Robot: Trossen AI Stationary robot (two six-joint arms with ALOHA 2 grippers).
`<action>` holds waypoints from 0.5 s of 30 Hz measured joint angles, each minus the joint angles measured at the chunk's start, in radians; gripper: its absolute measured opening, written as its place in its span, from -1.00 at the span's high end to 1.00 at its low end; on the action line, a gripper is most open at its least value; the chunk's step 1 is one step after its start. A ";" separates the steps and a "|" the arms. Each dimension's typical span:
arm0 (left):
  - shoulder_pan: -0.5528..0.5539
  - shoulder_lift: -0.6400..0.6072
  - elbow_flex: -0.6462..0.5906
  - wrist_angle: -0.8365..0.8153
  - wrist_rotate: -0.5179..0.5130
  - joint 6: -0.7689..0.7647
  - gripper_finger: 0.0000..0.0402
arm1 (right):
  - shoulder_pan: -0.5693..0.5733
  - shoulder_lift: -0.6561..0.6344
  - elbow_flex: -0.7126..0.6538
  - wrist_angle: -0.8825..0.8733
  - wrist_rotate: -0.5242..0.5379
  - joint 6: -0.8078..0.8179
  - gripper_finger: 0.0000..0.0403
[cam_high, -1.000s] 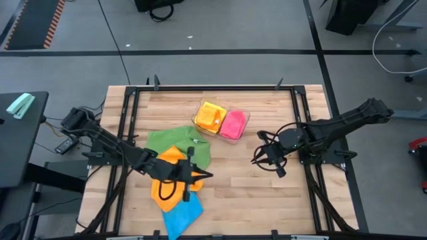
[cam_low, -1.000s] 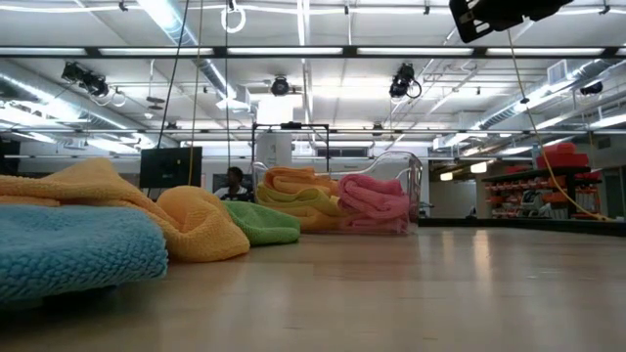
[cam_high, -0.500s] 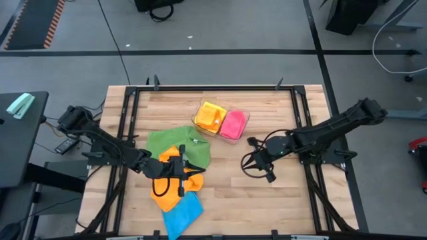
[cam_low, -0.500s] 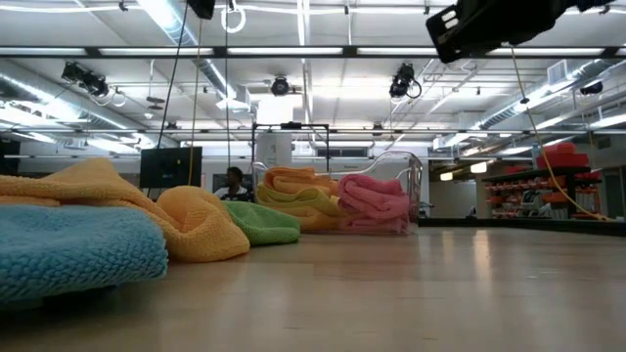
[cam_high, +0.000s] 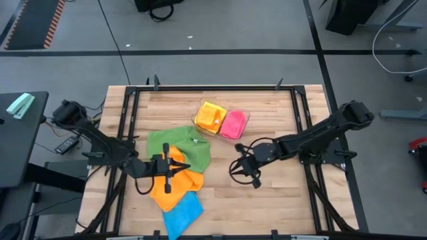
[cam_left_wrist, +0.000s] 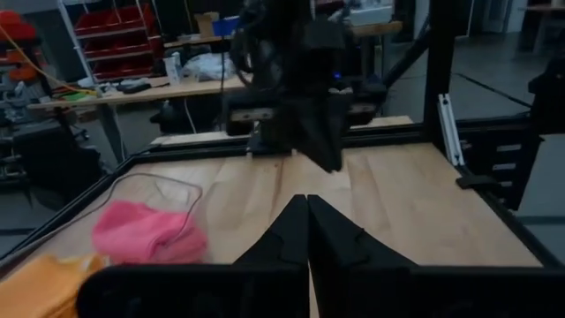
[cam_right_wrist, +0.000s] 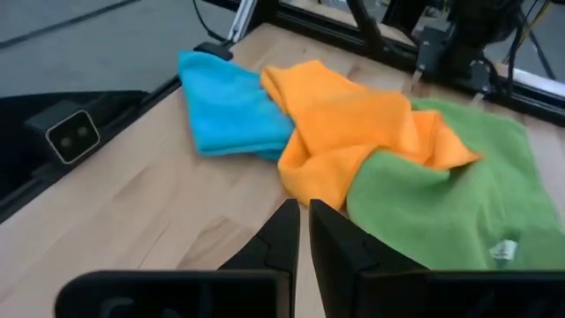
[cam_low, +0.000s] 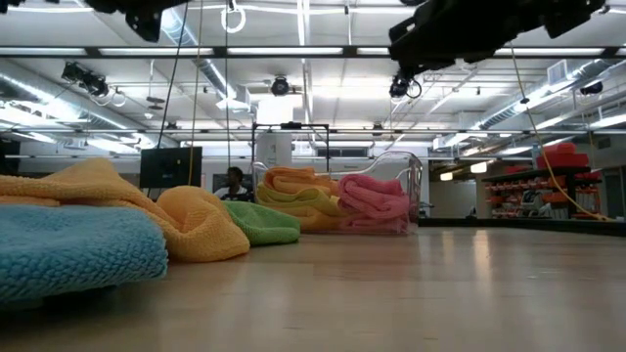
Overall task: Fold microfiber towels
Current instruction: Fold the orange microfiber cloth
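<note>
Microfiber towels: green (cam_high: 175, 145), orange (cam_high: 175, 189) and blue (cam_high: 181, 213) ones sit piled on the desk's (cam_high: 267, 200) left side. Left end effector (cam_high: 177, 168) hovers over the orange one, shut and empty. Right end effector (cam_high: 240, 168) is nearly shut beside the pile, empty too. Grabbing overlapped layers could drag two towels together.

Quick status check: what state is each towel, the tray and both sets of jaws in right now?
Green towel: loose, partly under the orange one.
Orange towel: crumpled, unfolded.
Blue towel: loose, partly under the orange one.
Yellow towel: folded, in the tray.
Pink towel: folded, in the tray.
Clear tray: holds three towels, including another orange one.
Left gripper: jaws shut, empty.
Right gripper: jaws nearly shut, empty.
</note>
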 joint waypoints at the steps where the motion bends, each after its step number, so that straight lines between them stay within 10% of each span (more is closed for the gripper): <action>1: 0.000 -0.011 -0.020 0.019 -0.003 -0.001 0.97 | 0.000 0.019 0.000 0.022 0.000 -0.002 0.80; 15: -0.005 -0.227 -0.262 0.194 -0.005 0.023 0.93 | 0.001 0.282 0.073 0.260 0.000 0.033 0.55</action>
